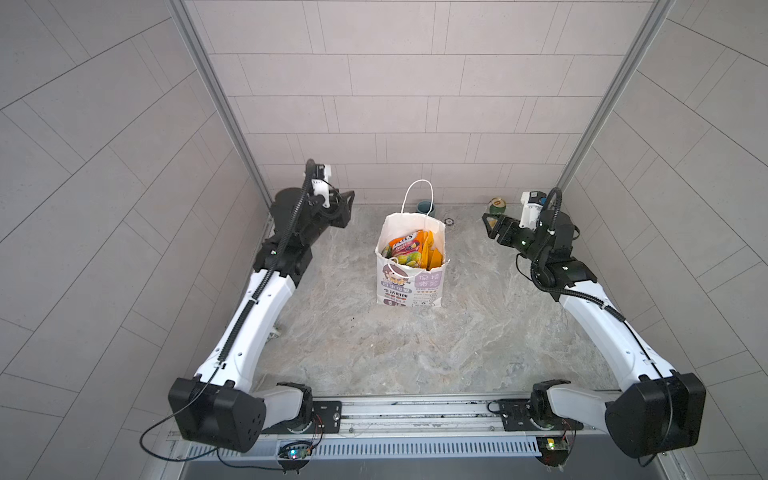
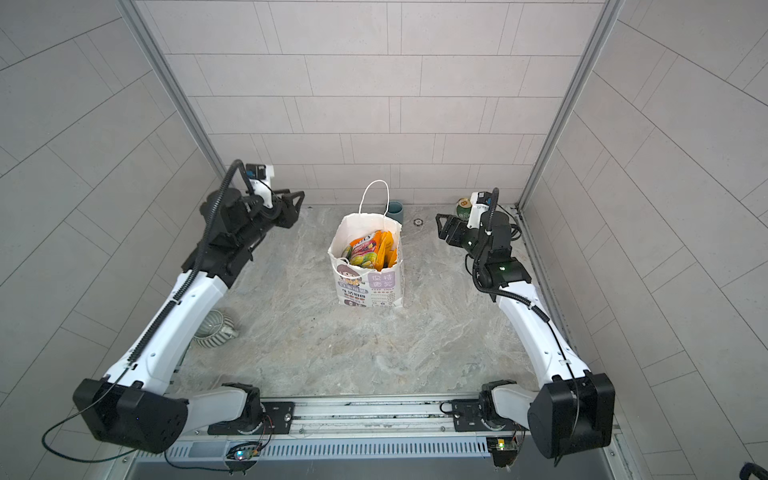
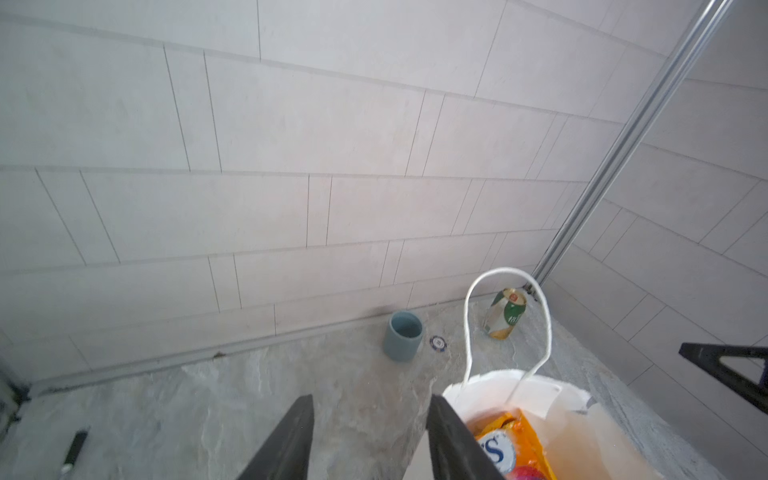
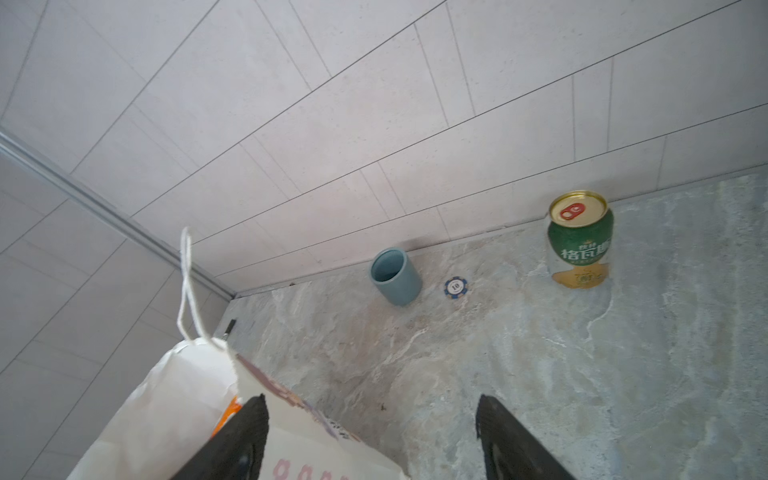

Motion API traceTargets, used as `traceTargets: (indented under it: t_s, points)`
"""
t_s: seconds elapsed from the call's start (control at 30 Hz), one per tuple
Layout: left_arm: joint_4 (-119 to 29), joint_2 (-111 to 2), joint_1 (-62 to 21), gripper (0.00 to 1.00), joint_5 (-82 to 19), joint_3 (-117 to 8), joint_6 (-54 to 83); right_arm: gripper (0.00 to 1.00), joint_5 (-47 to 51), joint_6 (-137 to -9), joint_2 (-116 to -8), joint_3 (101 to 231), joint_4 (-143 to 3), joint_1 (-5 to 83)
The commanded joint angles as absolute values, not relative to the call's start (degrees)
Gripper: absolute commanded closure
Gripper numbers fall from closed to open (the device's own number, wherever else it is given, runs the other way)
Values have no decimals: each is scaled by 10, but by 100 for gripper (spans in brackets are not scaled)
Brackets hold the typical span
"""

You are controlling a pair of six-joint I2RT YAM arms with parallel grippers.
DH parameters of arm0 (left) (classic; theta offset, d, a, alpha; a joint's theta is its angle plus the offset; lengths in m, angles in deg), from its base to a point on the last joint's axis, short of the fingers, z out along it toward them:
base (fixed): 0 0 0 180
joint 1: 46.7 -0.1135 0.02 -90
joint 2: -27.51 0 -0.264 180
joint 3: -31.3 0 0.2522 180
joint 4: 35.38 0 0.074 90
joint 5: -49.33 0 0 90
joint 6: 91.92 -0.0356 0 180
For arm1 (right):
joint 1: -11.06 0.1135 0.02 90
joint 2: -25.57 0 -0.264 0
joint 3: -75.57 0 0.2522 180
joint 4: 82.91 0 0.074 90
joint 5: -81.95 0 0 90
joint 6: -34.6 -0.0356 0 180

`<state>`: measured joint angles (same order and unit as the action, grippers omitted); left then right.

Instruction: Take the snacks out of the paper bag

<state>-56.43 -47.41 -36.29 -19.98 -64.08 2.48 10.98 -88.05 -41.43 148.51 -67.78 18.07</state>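
Snacks (image 1: 409, 249) fill the paper bag (image 1: 409, 289); left hand (image 1: 350, 209) and right hand (image 1: 487, 226) flank it, raised, jaws apart.

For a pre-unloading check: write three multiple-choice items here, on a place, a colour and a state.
1. The blue-grey cup stands: A. behind the paper bag, near the back wall; B. inside the bag; C. by the front rail.
2. The drink can is: A. red; B. black; C. green and gold.
3. The snacks are: A. spread on the table; B. inside the bag; C. stacked on the cup.
A: it shows beyond the bag at the wall. C: green body, gold top. B: packets fill the open bag.
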Motion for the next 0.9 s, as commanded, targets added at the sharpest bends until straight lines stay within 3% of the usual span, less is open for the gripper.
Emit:
traceTargets:
  t_s: [0.0, 0.07, 0.17, 0.3, 0.67, 0.87]
  points:
    - [-750, -552, -348, 47, -78, -756, -97, 25, 124, -877, -371, 1445, -666, 211]
    - [-839, -610, -348, 46, -44, -834, -151, 26, 122, -856, -336, 1411, -660, 237]
    - [-937, -686, -338, 31, -11, -919, -216, 26, 92, -811, -290, 1372, -633, 296]
    - [-1019, -758, -313, 26, -32, -992, -286, 25, 55, -806, -239, 1320, -608, 335]
    - [-1134, -902, -303, 26, -38, -1165, -346, 24, 66, -828, -189, 1203, -598, 349]
    - [-1155, -948, -289, 31, -59, -1212, -370, 25, 58, -849, -170, 1173, -617, 358]
